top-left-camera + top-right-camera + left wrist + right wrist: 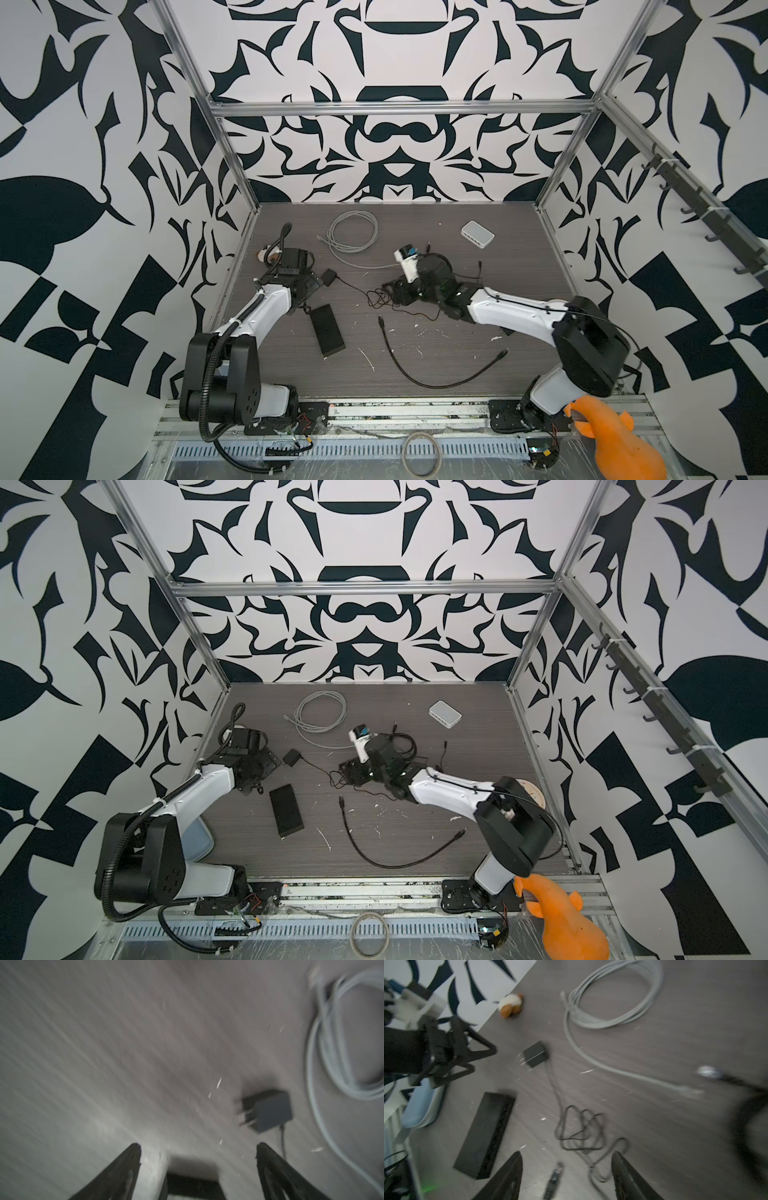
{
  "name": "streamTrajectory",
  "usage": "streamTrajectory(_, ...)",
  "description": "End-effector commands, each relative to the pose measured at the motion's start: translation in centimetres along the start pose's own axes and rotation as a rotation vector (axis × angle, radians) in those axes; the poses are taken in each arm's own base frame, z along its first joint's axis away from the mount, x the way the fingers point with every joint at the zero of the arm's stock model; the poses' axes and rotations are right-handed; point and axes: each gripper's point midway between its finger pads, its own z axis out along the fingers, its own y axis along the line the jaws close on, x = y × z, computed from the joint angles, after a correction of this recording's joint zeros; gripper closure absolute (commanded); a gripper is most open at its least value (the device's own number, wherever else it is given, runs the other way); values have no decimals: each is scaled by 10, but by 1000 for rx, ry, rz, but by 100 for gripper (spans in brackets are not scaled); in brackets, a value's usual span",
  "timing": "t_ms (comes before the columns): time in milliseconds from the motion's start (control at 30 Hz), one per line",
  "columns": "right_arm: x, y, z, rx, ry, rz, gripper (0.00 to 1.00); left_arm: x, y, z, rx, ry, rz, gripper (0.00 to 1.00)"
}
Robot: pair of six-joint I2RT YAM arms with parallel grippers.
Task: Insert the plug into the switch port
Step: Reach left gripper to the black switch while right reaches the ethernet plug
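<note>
**Both claws open and empty over the surface, with the plug and switch box lying loose**

The left claw (198,1144) has its fingers spread wide with nothing between them. It hangs just beside the far end of the black switch box (327,336), which lies flat on the surface (436,365). The right claw (567,1152) is also parted and grips nothing. In its blurred wrist view the black cable's plug (555,1176) lies on the surface in line with the gap, untouched, next to a tangle of thin cord (579,1132). That cord runs to a small power adapter (328,276) near the left claw. Farther back lie a coiled grey cable (353,232) and, well apart at the far right, a small white box (478,234).
</note>
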Motion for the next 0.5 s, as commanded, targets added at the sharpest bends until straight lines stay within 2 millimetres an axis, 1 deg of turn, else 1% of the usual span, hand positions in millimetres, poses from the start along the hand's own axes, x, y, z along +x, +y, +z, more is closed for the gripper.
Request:
streamTrajectory(0, 1, 42, 21, -102, 24, 53, 34, 34, 14, -7, -27, 98, -75, 13)
streamTrajectory(67, 16, 61, 39, -152, 67, 52, 35, 44, 13, -10, -10, 123, -73, 14)
streamTrajectory(133, 33, 82, 57, -221, 114, 73, 38, 53, 21, -10, -40, 133, -69, 14)
streamTrajectory(167, 39, 90, 64, -243, 127, 80, 39, 51, 22, -17, -34, 109, -72, 14)
streamTrajectory(200, 45, 97, 70, -258, 139, 80, 40, 53, 25, -18, -42, 103, -67, 14)
streamTrajectory(267, 54, 109, 79, -272, 155, 75, 40, 57, 24, -21, -25, 105, -65, 14)
streamTrajectory(300, 57, 114, 82, -280, 160, 72, 40, 61, 22, -21, -11, 114, -60, 17)
streamTrajectory(367, 61, 120, 86, -288, 165, 78, 41, 69, 18, -20, 1, 138, -46, 20)
streamTrajectory(467, 64, 120, 84, -292, 164, 98, 45, 84, 9, -17, 14, 168, -12, 22)
